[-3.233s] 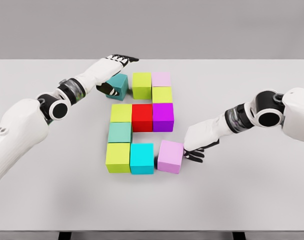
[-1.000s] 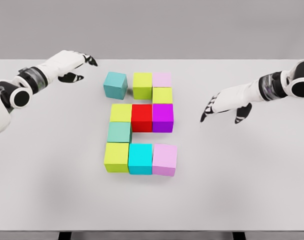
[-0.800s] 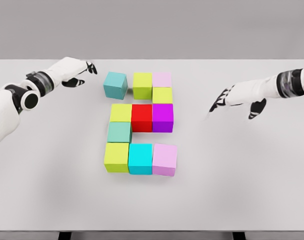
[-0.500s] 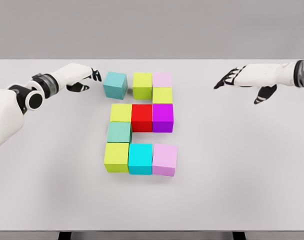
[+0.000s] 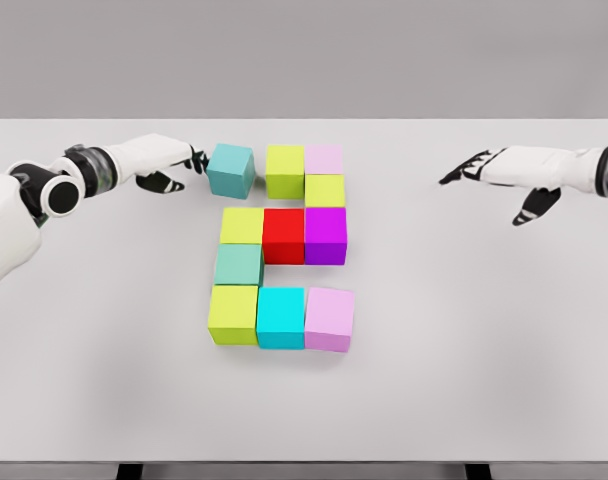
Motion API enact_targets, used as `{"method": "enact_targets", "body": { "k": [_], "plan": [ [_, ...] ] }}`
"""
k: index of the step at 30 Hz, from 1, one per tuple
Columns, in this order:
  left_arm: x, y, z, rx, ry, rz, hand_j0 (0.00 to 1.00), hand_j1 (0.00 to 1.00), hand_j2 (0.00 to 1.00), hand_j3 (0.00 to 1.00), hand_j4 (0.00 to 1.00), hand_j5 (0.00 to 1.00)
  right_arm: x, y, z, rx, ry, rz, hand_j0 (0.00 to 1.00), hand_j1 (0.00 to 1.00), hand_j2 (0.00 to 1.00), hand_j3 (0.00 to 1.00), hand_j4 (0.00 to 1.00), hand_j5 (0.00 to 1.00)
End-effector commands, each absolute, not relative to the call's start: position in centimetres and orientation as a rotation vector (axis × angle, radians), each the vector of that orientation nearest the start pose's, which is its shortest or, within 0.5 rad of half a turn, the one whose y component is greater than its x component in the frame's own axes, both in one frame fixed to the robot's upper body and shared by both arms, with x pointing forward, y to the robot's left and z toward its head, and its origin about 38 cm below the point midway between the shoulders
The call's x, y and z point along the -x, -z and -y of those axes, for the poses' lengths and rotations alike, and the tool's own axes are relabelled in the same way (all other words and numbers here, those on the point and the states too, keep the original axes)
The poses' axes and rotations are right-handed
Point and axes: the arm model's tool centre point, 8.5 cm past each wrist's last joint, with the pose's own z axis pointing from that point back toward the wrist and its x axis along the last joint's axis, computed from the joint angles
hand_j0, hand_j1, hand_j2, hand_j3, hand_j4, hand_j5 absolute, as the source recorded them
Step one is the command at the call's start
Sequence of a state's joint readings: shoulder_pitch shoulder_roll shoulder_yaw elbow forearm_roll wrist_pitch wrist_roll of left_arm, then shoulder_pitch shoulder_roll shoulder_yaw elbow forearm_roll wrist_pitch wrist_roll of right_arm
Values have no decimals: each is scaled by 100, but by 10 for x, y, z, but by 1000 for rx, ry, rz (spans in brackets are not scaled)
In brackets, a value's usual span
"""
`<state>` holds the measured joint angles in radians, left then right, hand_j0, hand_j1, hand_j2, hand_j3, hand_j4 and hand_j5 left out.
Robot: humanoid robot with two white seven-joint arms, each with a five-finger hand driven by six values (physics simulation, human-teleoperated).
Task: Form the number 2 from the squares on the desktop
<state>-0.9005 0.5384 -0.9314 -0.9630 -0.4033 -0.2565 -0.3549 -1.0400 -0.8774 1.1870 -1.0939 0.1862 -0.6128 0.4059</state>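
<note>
We see left hand (image 5: 162, 160) fingers loose, touching teal cube (image 5: 231, 169) left of lime cube (image 5: 284, 170); right hand (image 5: 504, 172) splayed, empty.

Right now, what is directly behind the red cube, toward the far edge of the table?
Behind the red cube is bare table, a gap closed in by the lime cube at the back and the yellow-green cube at its right. Nothing covers that gap.

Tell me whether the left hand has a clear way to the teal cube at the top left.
Probably yes: the left hand sits just left of the teal cube, with nothing between them.
</note>
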Motion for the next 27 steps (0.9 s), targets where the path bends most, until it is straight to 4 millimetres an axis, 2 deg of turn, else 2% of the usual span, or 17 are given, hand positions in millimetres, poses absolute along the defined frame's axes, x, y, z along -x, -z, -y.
{"method": "enact_targets", "body": {
  "k": [1, 4, 6, 9, 11, 27],
  "plan": [
    [-529, -153, -272, -482, 1761, 1145, 64, 64, 64, 64, 64, 64, -485, -209, 360, 379, -2007, 1186, 100, 100, 100, 100, 100, 100],
    [-526, -161, -272, -477, 1771, 1158, 63, 63, 63, 63, 63, 63, -483, -204, 363, 373, -2002, 1176, 100, 100, 100, 100, 100, 100],
    [-524, -165, -280, -474, 1770, 1150, 63, 63, 63, 63, 63, 63, -483, -204, 361, 370, -2004, 1177, 100, 100, 100, 100, 100, 100],
    [-523, -166, -277, -461, 1776, 1157, 64, 64, 64, 64, 64, 64, -484, -203, 361, 369, -2002, 1177, 100, 100, 100, 100, 100, 100],
    [-523, -167, -274, -455, 1776, 1164, 64, 64, 64, 64, 64, 64, -485, -202, 368, 378, -1989, 1160, 100, 100, 100, 100, 100, 100],
    [-524, -166, -262, -443, 1782, 1186, 64, 64, 64, 64, 64, 64, -486, -199, 363, 367, -1991, 1165, 100, 100, 100, 100, 100, 100]
  ]
}}
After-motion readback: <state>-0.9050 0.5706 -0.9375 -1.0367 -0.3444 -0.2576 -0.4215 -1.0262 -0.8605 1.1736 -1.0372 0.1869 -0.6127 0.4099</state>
